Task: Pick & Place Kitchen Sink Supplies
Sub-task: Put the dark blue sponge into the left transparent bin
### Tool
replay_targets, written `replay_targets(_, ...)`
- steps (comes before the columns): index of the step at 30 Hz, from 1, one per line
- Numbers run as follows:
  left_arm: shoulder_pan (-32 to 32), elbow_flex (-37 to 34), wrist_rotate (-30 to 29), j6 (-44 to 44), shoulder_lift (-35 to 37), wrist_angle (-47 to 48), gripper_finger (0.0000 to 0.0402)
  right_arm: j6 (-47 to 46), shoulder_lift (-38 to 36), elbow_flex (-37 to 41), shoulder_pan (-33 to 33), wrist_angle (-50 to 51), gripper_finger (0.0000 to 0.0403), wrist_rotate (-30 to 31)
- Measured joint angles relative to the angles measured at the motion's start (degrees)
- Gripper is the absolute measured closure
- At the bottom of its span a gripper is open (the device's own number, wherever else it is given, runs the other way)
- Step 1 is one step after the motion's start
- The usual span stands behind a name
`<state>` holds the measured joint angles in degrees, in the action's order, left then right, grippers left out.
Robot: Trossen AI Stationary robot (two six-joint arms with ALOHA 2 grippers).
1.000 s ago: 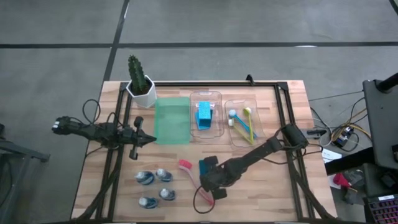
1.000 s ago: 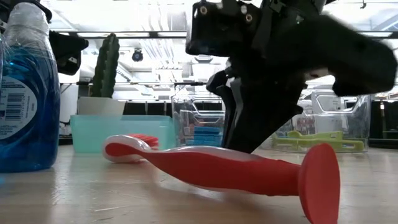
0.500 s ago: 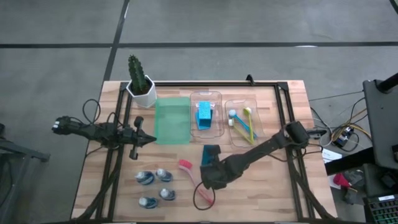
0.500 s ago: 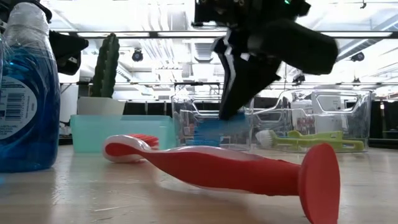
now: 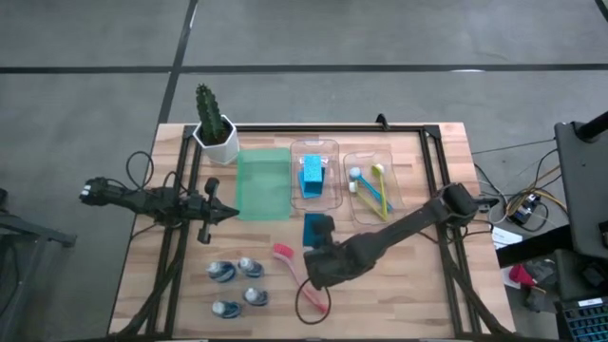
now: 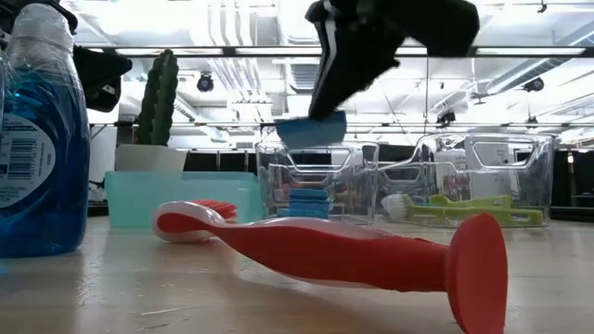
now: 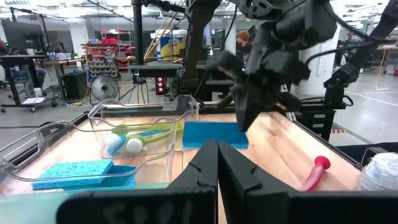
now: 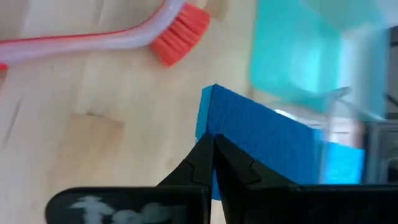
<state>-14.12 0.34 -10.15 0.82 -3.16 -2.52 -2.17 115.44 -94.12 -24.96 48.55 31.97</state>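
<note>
Carrying a blue sponge (image 5: 317, 229) clear of the surface (image 5: 427, 294), the right pincer (image 5: 316, 243) is clamped on it at six o'clock of the middle clear tray (image 5: 314, 147), which already holds sponges. Next: lift over the rim and release inside. The left pincer (image 7: 214, 163), together, waits at nine o'clock. The bottle (image 6: 37, 139) label is unreadable.

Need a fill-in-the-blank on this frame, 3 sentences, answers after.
1. The right gripper holds a blue ____ above the table.
2. The pink brush lies on the table, its bristle end pointing toward the ____ tray.
3. The clear tray farthest from the cactus holds ____.

Answers: sponge; green; brushes
</note>
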Motion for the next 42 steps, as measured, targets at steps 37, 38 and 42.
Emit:
replay_targets(37, -0.01, 0.0, 0.02, -0.01, -0.04, 0.0, 0.0399, 28.72, -8.57, 7.56, 29.32, -18.83, 0.0395, -1.07)
replay_targets(38, 0.0, 0.0, 0.01, -0.02, -0.04, 0.0, 0.0399, 28.75, -8.57, 8.28, 29.62, -19.67, 0.0395, -1.09)
replay_targets(42, 0.01, 0.0, 0.02, 0.0, -0.04, 0.0, 0.0399, 29.4, -8.55, 12.08, 30.66, -23.42, 0.0395, -1.16)
